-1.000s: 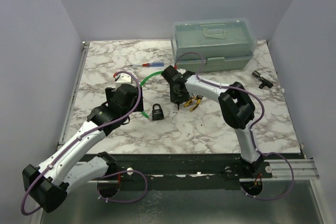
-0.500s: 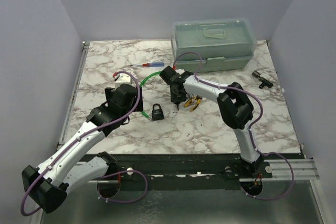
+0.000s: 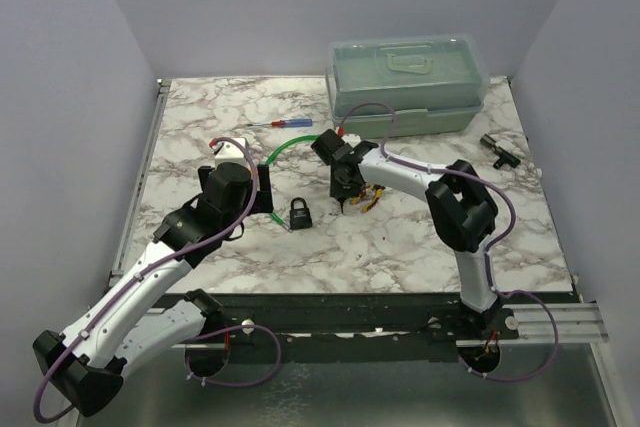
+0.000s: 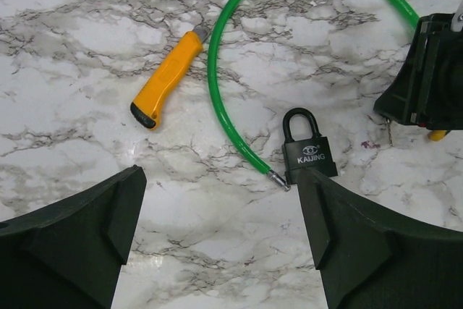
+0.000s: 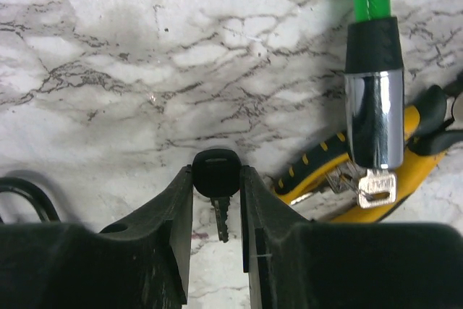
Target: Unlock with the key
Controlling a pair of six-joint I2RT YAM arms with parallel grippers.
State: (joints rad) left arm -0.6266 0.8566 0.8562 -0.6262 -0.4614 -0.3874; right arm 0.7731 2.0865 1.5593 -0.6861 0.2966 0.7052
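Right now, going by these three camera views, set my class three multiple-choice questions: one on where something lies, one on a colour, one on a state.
1. The black padlock lies:
A. flat on the white marble tabletop, beside the tip of the green looped cable
B. on the floor
C. hanging in mid-air

2. The body of the plastic utility knife is:
A. blue
B. white
C. orange-yellow

3. The right fingers are:
A. spread wide and empty
B. pinching the tiny key by its dark round head
C. shut on nothing

Answers:
1 A: the left wrist view shows it lying by the cable's metal tip.
2 C: its body is plainly orange-yellow.
3 B: the right wrist view shows the head clamped between them.
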